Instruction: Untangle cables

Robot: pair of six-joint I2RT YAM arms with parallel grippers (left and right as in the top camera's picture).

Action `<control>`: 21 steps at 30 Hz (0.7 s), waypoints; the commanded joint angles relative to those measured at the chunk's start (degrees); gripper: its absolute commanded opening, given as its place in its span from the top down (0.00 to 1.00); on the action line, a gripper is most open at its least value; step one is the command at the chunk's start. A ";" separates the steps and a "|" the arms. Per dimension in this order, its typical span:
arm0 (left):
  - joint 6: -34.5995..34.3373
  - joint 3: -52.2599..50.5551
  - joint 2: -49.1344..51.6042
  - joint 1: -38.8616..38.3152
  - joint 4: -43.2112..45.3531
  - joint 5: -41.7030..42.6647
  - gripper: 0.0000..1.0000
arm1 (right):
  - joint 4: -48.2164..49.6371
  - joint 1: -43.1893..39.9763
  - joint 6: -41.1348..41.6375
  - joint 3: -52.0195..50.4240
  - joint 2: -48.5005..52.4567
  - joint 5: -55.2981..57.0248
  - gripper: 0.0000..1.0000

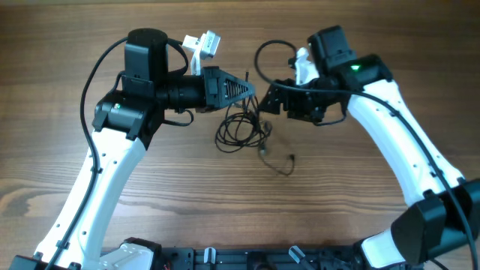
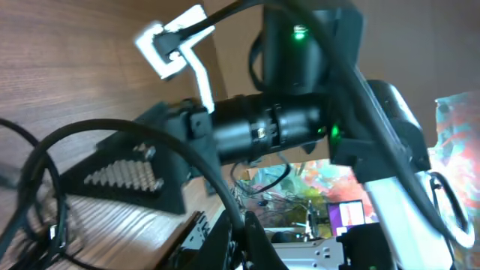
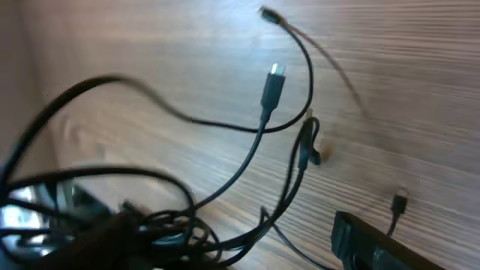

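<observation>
The left jaws are shut. The cables (image 1: 238, 129) seem to gather up to their tips, so they appear to pinch the bunch, though the pinch itself is hidden. The right jaws stand wide apart: in the left wrist view one studded pad (image 2: 120, 176) faces out bare, and nothing looks caught between them.

In the overhead view the two sets of tips point at each other and are almost touching. The knot of loops sits just below them, toward the robot's base. From the knot one loose strand runs diagonally away on the right arm's side and ends in a small plug (image 1: 291, 158) on the surface (image 1: 150, 202).

The right wrist view shows another plug (image 3: 274, 81) dangling on a cord that leads back to the bunch at lower left.

The right arm is nearer the free strand, so it is probably the one to take it and draw it rightward along its length. Bare wood lies open on every side. The only tight spot is between the two arms' tips.
</observation>
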 commanded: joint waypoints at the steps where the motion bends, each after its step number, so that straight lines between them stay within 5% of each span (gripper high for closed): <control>1: -4.42 0.13 -0.74 0.11 0.92 0.81 0.96 | 1.14 2.56 -5.95 0.59 0.46 -5.66 0.13; 8: -5.77 0.13 -0.74 0.11 0.61 -1.46 0.96 | 5.14 4.42 -10.21 0.59 0.44 -17.09 0.09; 21: -10.16 0.13 -0.74 0.11 2.38 -1.44 0.96 | 5.09 4.48 -9.73 0.59 0.46 -17.14 0.09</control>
